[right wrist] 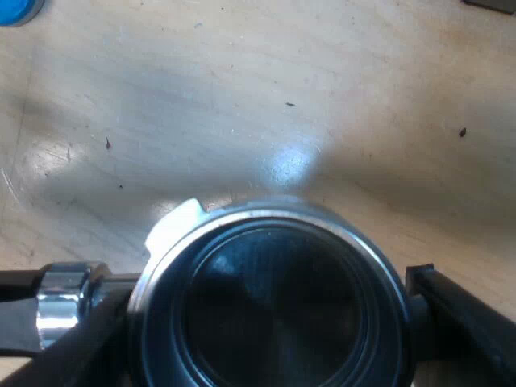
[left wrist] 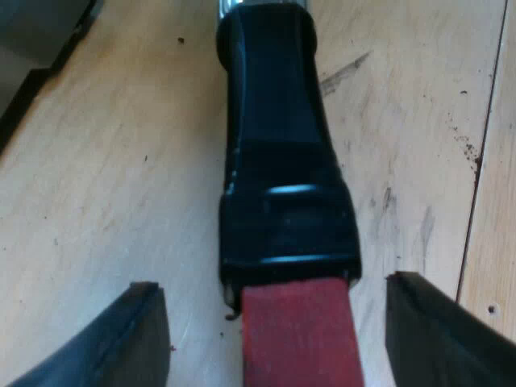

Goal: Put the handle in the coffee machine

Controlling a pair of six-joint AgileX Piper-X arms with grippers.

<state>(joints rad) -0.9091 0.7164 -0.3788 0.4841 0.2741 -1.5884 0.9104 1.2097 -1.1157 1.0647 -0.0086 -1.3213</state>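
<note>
Looks down on a pale wooden table (left wrist: 105,177), planked, scuffed and scratched. Finds the holder (right wrist: 274,322) over that wood, set between the two arms. Cannot tell whether lying on the boards or lifted off them.

Meets, from the right wrist, the holder's round metal basket (right wrist: 266,211) mouth-up, bright at the rim and dark inside. Pinches that basket in the right gripper (right wrist: 266,294), with one black finger (right wrist: 459,322) pressed to one flank and the other hard against the opposite flank, just beside the neck.

Follows, from the left wrist, the black handle (left wrist: 278,145) lengthwise, glossy and widening toward its red end (left wrist: 302,339). Straddles that red end with the left gripper (left wrist: 274,286), fingers (left wrist: 121,347) spread wide, with a strip of bare wood on each side between finger and handle. Touches nothing there.

Picks out a dark straight-edged shape (left wrist: 32,48) on the table, well apart from the handle. Cannot tell what.

Catches a shiny metal collar (right wrist: 60,310) at the joint of handle and basket, just beside the right gripper's nearer finger. Sees a pale lug (right wrist: 173,222) jutting from the basket's rim.

Spots part of a blue round thing (right wrist: 14,10) on the wood, well apart from the basket. Ends with dark specks (left wrist: 466,145) scattered along a seam between boards.
</note>
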